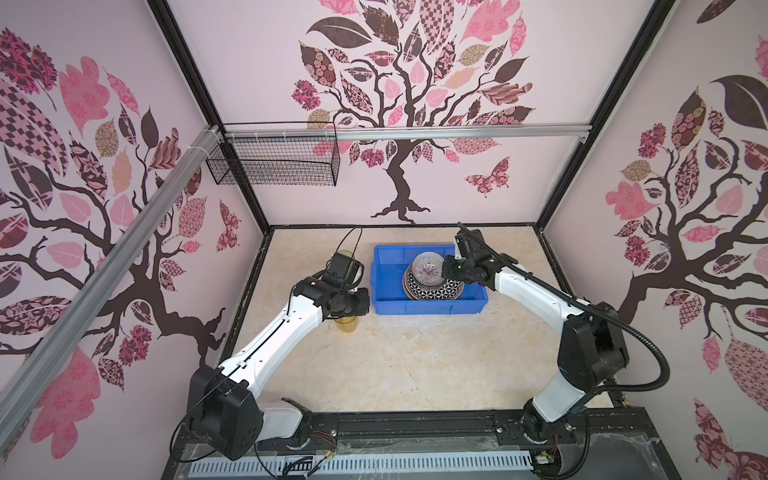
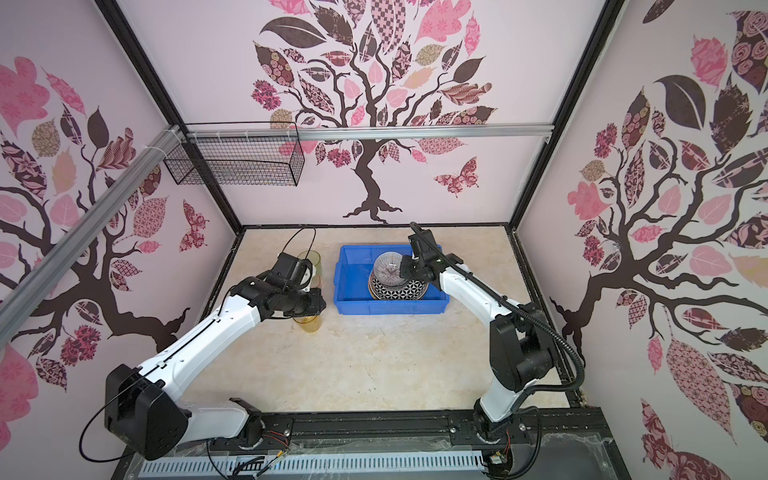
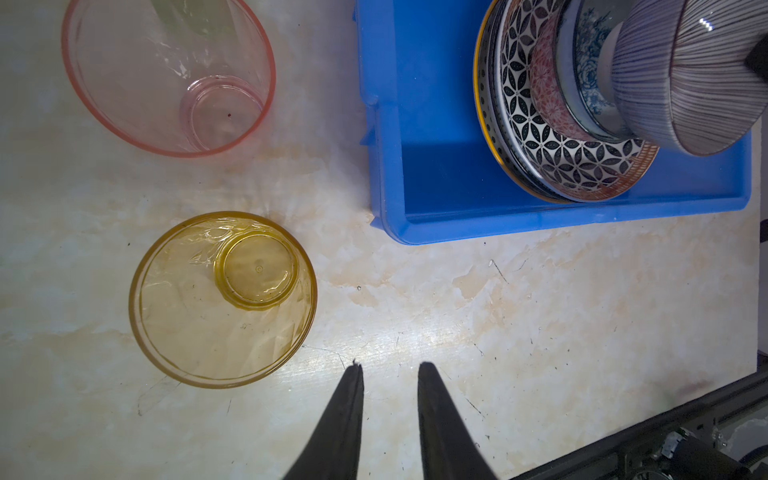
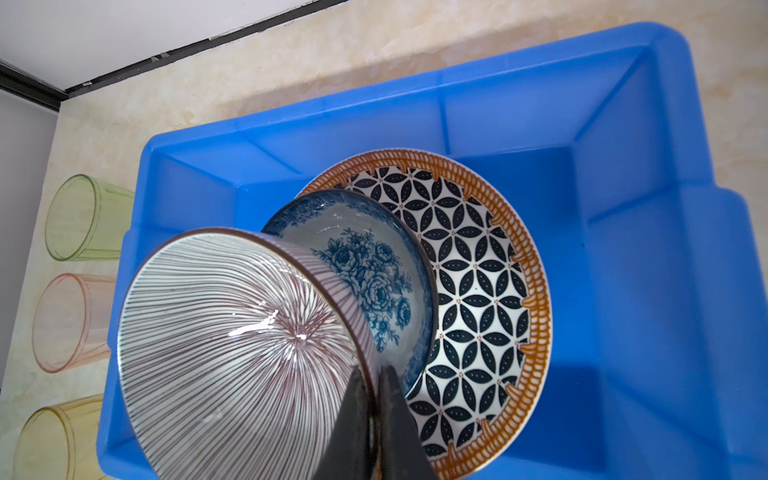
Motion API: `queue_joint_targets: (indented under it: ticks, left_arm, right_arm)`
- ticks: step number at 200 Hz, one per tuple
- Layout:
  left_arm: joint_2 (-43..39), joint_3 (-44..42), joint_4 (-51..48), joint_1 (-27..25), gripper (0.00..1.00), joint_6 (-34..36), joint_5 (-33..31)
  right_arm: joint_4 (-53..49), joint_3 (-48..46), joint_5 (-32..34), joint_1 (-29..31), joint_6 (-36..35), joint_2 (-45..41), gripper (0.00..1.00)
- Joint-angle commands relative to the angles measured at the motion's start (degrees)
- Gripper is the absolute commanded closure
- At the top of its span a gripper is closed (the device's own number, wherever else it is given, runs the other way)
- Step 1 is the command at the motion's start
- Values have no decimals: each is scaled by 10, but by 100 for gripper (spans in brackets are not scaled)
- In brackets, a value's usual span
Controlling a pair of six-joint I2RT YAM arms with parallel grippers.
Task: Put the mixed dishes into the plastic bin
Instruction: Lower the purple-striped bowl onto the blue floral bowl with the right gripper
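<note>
Marbled tabletop (image 1: 415, 365) carries the blue plastic bin (image 1: 428, 306) at frame centre, where the right claw (image 4: 376, 399), clamped on the rim of the striped bowl (image 4: 232, 340), holds it tilted over the blue floral bowl (image 4: 365, 266); the left claw (image 3: 391, 368) hangs slightly apart, empty.

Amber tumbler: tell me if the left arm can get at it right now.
Probably yes. The amber tumbler stands upright on the table just beside the left gripper, whose jaws are open and empty; nothing lies between them. The pink tumbler stands apart.
</note>
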Motion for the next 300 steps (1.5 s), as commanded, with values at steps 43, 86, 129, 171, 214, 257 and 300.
queue_joint_targets:
  ticks: [43,86,129,171,214,257,300]
  left_arm:
    - [11,12,13,3,73,5,9]
    - [15,14,14,3,73,4,11]
    - [16,16,12,3,73,4,12]
    - [17,15,11,3,73,4,11]
    - [19,14,10,3,73,4,11]
    - [28,18,9,3,73,3,14]
    - [33,21,9,3,73,2,16]
  right_arm:
    - [29,19,-8,-19,-9,15,100]
    - [32,19,-5,-20,-13,24,100]
    - [35,25,-3,-22,-14,38,100]
    - [33,31,-2,-22,-13,50,100]
    - [28,37,-3,-22,-13,60,100]
    - [20,43,-5,-22,-14,69,100]
    - [17,43,-4,-22,-16,74,100]
